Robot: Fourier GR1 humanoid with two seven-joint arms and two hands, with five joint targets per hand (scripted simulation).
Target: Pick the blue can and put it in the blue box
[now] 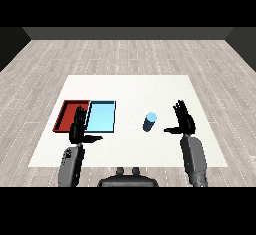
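While both hands hover over the white counter (130, 86) with nothing in them, the blue can (149, 122) stands upright on the bare surface, a little right of centre. It touches neither hand and neither tray.

The right hand (185, 121) is just to the right of the can, with a clear gap between them. Its fingers are straight and spread, pointing away toward the far side, and its thumb sticks out to the left toward the can. The grey forearm (194, 158) behind it comes in from the near right.

The left hand (78, 129) is well apart from the can, over on the left. Its fingers are likewise straight and apart, and its thumb points right. From this view the fingers overlap the near edges of the trays where the two meet.

The red tray (66, 111) lies at the left of the counter, and the light blue tray (103, 115) lies touching its right side. The blue tray sits between the red tray and the can, with open counter separating it from the can.
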